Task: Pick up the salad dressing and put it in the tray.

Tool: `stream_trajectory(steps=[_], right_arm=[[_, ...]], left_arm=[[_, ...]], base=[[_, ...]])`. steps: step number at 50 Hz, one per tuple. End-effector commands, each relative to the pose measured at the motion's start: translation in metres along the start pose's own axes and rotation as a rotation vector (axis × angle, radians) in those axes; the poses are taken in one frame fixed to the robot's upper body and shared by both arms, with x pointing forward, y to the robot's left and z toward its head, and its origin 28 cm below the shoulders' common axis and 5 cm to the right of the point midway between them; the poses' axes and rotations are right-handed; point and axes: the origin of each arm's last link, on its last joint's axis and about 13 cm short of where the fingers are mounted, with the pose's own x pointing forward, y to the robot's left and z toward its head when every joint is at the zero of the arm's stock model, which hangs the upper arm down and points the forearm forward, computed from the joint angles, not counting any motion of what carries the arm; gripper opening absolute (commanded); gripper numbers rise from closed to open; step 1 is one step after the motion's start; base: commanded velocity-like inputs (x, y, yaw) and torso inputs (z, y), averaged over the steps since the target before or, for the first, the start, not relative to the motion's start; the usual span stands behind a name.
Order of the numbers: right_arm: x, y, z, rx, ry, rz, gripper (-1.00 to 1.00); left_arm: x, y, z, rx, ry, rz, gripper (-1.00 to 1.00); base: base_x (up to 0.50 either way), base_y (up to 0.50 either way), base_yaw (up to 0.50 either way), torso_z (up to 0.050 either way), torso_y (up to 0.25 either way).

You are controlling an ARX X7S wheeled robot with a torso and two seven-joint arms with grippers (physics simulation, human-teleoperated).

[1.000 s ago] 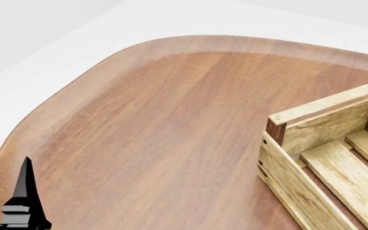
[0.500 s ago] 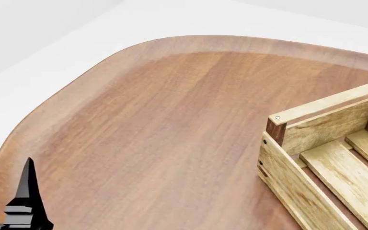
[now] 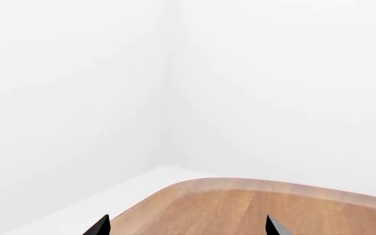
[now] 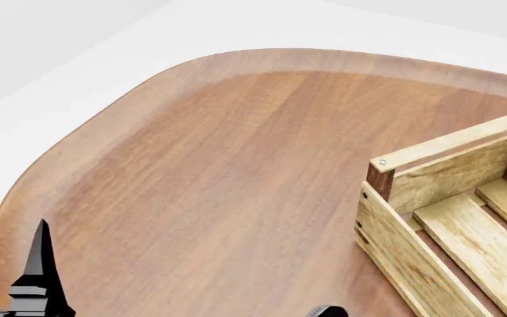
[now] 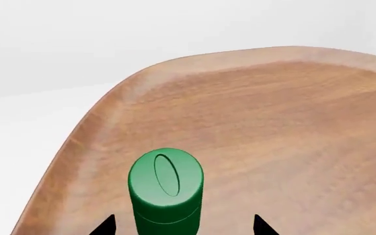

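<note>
Legible text, labels, brands, numbers, signs: none. Salad dressing [image 5: 166, 188] cap bears only a plain embossed oval, no lettering.

We note a dark rounded object [image 4: 326, 311] newly poking in at the head view's bottom edge, left of the tray [image 4: 395, 247]; identity unclear. Our left gripper's finger [image 4: 39, 267] sits slightly lower and further right than a second ago.

head high, wrists low over table [image 4: 236, 165]
</note>
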Motion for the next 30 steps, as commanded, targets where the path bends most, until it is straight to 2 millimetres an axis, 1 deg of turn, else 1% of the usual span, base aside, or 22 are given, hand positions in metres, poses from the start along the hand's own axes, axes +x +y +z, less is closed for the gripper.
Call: stream_trajectory(steps=[1,12,18,23,24,30], right_arm=[[0.011,0.004,0.001,0.008,-0.014,0.054,1.0],[0.02,0.006,-0.001,0.033,-0.022,0.1,1.0],[0.024,0.003,-0.006,0.049,-0.015,0.064,1.0],[0.023,0.001,-0.007,0.061,-0.013,0.04,1.0],[0.022,0.001,-0.007,0.064,-0.017,0.035,-1.0],[0.02,0.001,-0.009,0.074,-0.024,0.012,-1.0]], left_arm=[[0.0,0.001,0.0,0.002,0.0,0.002,1.0],[0.0,0.003,-0.002,-0.005,0.002,0.01,1.0],[0.0,0.003,-0.002,-0.006,0.002,0.012,1.0],[0.0,0.003,-0.002,-0.004,0.001,0.013,1.0],[0.0,0.003,-0.002,-0.004,0.0,0.012,1.0],[0.0,0.003,-0.002,-0.002,0.001,0.011,1.0]], base=[[0.0,0.0,0.0,0.0,0.0],[0.0,0.0,0.0,0.0,0.0],[0.0,0.0,0.0,0.0,0.0],[0.0,0.0,0.0,0.0,0.0],[0.0,0.0,0.0,0.0,0.0],[0.0,0.0,0.0,0.0,0.0]])
